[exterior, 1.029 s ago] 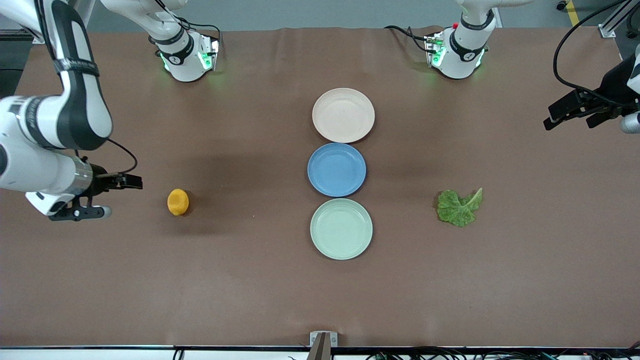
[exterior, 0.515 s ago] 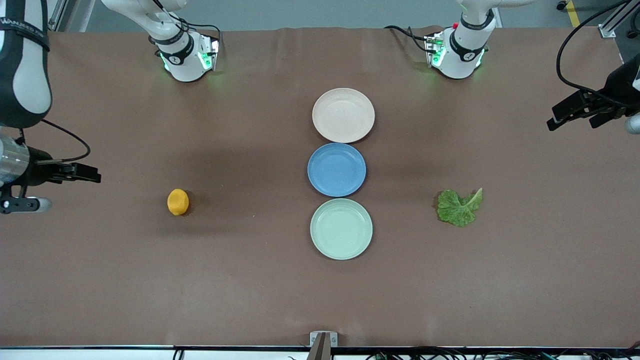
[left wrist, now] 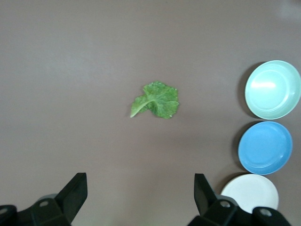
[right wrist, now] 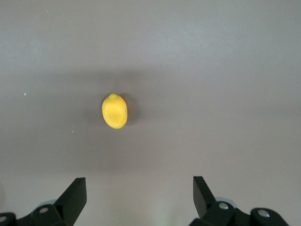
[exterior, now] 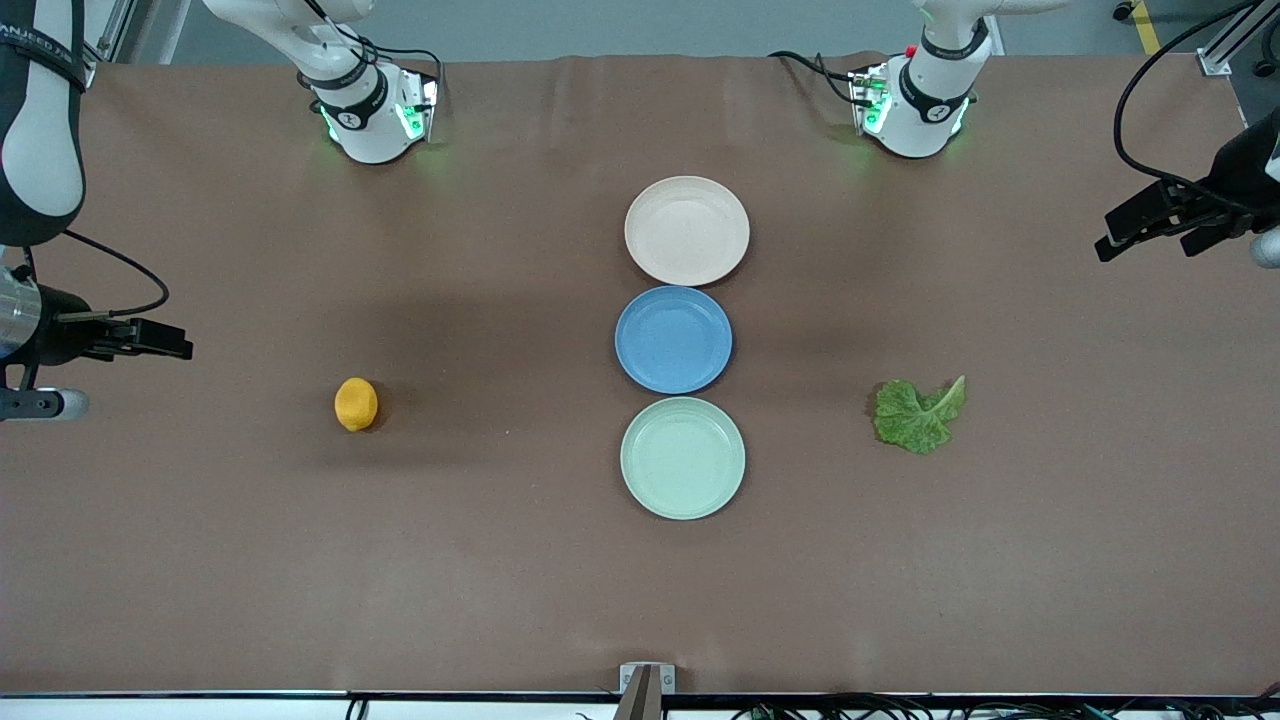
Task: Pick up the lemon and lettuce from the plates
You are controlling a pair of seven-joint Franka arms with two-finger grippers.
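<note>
The lemon (exterior: 356, 404) (right wrist: 114, 111) lies on the bare brown table toward the right arm's end, on no plate. Toward the left arm's end, the lettuce (exterior: 918, 413) (left wrist: 155, 100) also lies flat on the table. Both task plates, beige (exterior: 687, 230) and mint green (exterior: 682, 457), are empty in the middle of the table. My right gripper (exterior: 137, 377) (right wrist: 139, 186) hangs open over the table's edge, well clear of the lemon. My left gripper (exterior: 1142, 245) (left wrist: 140, 183) is open too, high over its end of the table, away from the lettuce.
A blue plate (exterior: 673, 339), also empty, sits between the beige and mint plates, the three in a row touching rim to rim. The two arm bases (exterior: 372, 110) (exterior: 915, 105) stand at the table's edge farthest from the front camera.
My right gripper has drawn back from beside the lemon toward its end of the table. The left gripper has shifted slightly outward. Lemon, lettuce and plates have not moved.
</note>
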